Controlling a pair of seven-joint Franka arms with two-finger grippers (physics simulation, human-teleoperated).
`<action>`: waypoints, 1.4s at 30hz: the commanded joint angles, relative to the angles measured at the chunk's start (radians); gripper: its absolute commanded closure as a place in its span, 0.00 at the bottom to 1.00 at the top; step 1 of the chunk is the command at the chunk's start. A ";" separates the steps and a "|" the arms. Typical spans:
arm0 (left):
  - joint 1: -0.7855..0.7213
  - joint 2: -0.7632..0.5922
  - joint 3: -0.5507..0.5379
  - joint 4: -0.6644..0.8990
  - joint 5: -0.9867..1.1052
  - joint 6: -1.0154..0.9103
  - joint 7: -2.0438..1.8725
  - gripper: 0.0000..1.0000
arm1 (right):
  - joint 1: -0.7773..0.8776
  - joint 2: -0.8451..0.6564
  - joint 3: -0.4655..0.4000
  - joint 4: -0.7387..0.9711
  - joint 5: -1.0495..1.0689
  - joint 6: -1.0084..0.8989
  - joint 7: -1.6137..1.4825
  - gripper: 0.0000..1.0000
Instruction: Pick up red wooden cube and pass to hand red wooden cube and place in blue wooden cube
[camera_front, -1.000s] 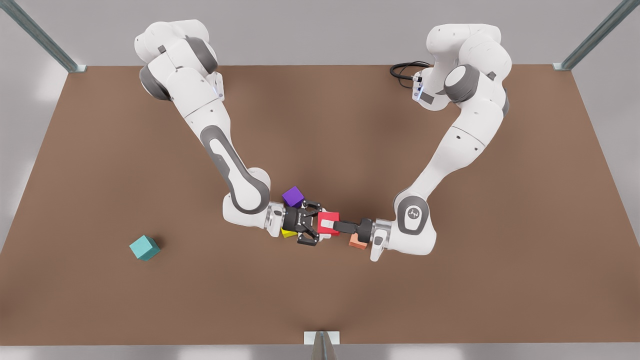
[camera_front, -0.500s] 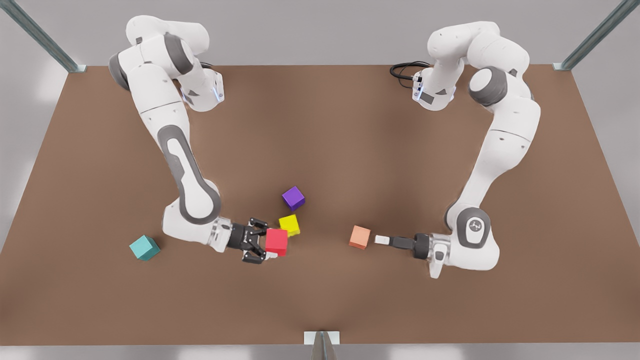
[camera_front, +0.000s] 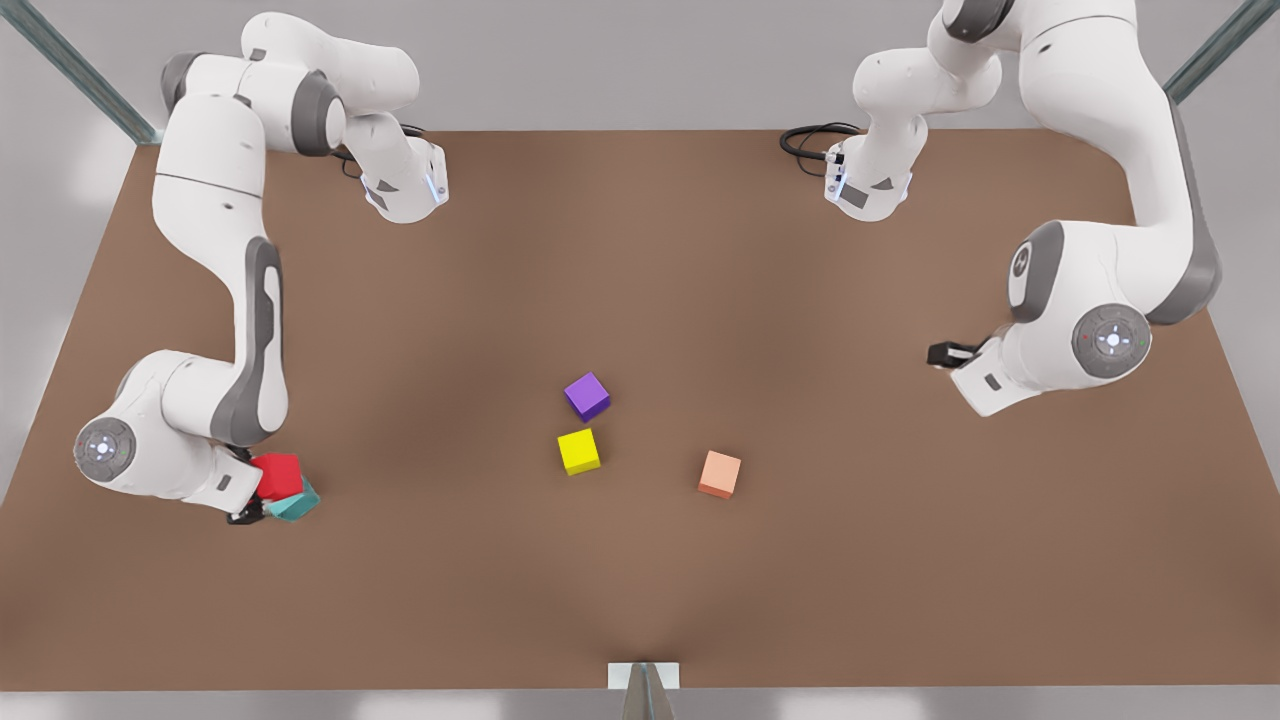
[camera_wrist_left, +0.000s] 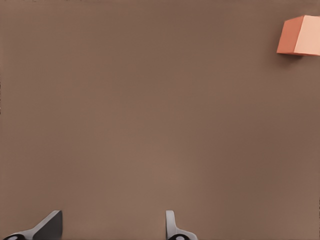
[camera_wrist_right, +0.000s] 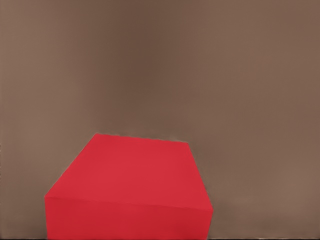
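right gripper (camera_front: 252, 497) | clenched on red wooden cube (camera_front: 277, 476); cube held between fingers, directly over blue wooden cube (camera_front: 296, 505), contact unclear | left gripper (camera_wrist_left: 112, 227) | fingers parted, nothing grasped; orange-peach cube (camera_wrist_left: 299, 35) well beyond fingertips

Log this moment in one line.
right pincer: holds red cube atop blue cube | left pincer: open, waiting apart
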 joint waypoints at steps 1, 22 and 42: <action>-0.002 -0.001 0.004 -0.002 -0.015 0.081 -0.159 0.00 | 0.001 0.006 -0.004 0.000 -0.026 0.097 0.168 0.33; -0.013 0.018 0.002 -0.002 -0.012 0.079 -0.162 0.00 | -0.042 0.054 -0.001 -0.123 0.032 0.218 0.128 0.31; -0.012 0.018 0.002 -0.002 -0.012 0.079 -0.160 0.00 | -0.061 -0.008 0.002 -0.120 0.057 0.085 0.123 0.00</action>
